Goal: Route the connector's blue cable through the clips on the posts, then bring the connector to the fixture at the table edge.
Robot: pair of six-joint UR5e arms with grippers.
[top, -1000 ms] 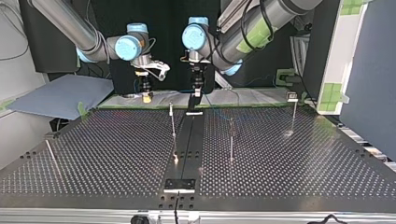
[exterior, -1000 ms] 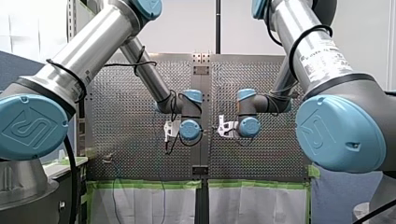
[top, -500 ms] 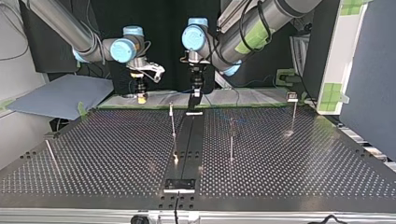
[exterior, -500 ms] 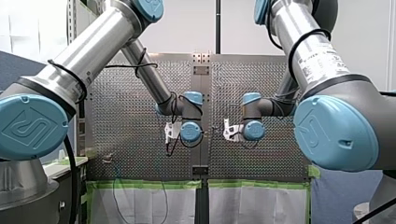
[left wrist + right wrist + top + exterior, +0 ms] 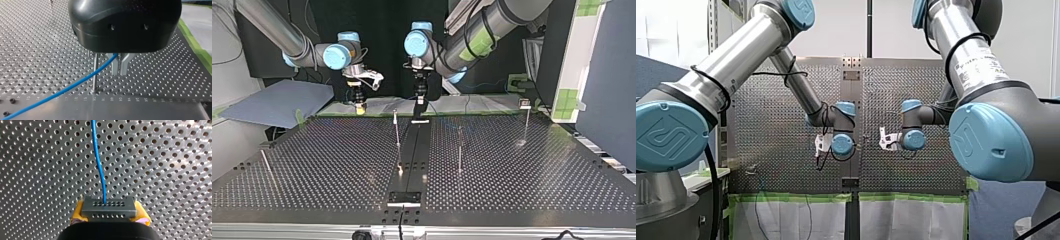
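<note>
The connector (image 5: 109, 207) is gripped tight between the yellow pads (image 5: 78, 211) of my right gripper (image 5: 110, 215), near the far edge of the table (image 5: 532, 170) at the top view's left. Its blue cable (image 5: 98, 162) is pinched in the closed metal fingers (image 5: 114, 66) of my left gripper (image 5: 119, 68), just beside a thin post (image 5: 95, 75). Much open table is left toward the near edge.

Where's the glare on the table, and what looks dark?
Top view: glints at the bases of the posts, black backdrop behind the arms. Left wrist view: sheen across the table, dark housing of my left hand. Right wrist view: glare at the upper right, darker at the left, blue cable plain.
</note>
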